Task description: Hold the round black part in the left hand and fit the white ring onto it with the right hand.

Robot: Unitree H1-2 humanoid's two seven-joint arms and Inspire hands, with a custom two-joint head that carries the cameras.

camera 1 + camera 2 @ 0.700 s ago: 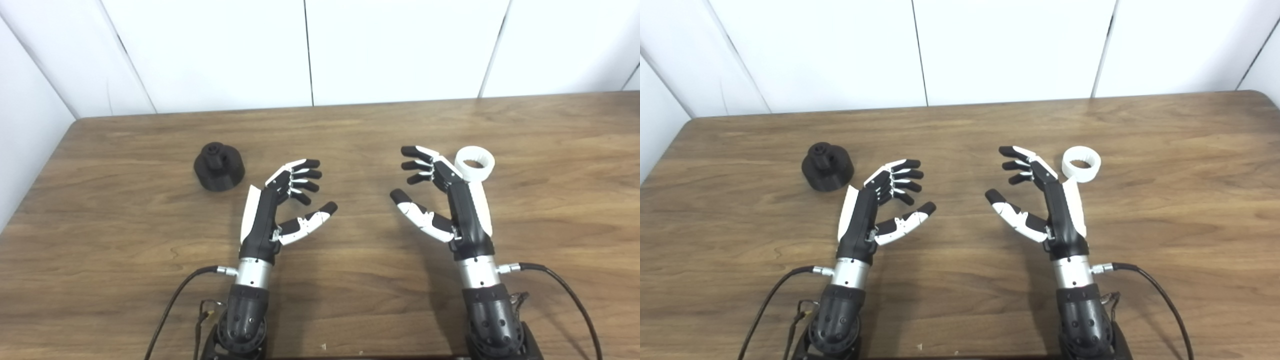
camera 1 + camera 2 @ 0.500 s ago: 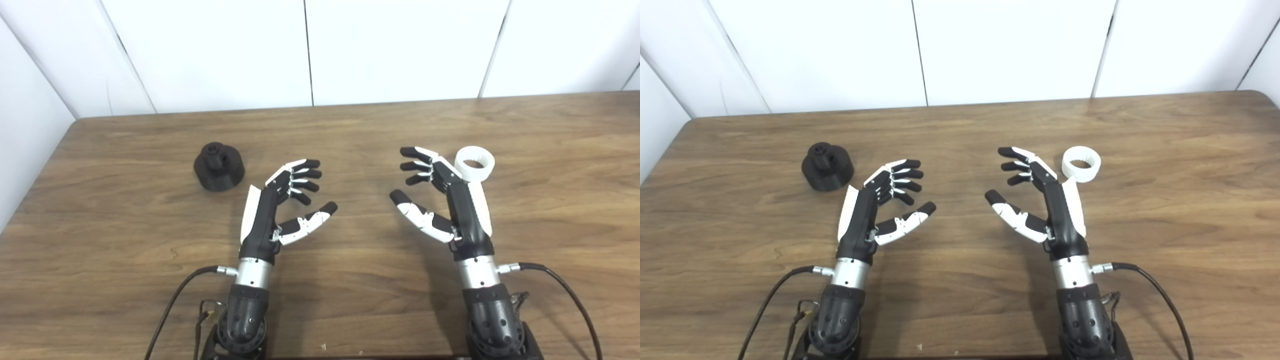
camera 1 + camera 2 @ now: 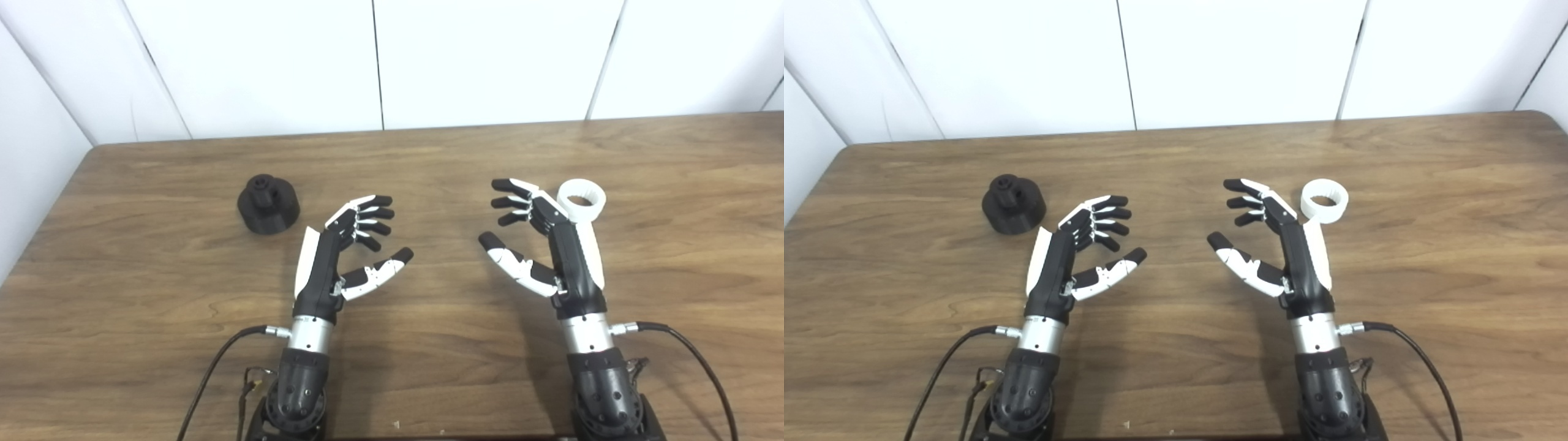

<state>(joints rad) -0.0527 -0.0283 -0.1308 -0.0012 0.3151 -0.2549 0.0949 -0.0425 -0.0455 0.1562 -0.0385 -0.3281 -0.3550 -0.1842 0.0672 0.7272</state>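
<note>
Both hands are held open and empty above the table (image 3: 429, 367). The black part (image 3: 268, 204) lies left of the left hand (image 3: 343, 251); the ring (image 3: 1324, 199) lies just beyond the right hand (image 3: 1274, 245).

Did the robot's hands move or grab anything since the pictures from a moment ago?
Hardly anything changed. The right hand barely shifted, too little to call a real move, and it grabbed nothing. The left hand stayed open and empty over the table. The round black part still sits to the left, and the white ring still sits just behind the right hand, both untouched.
</note>
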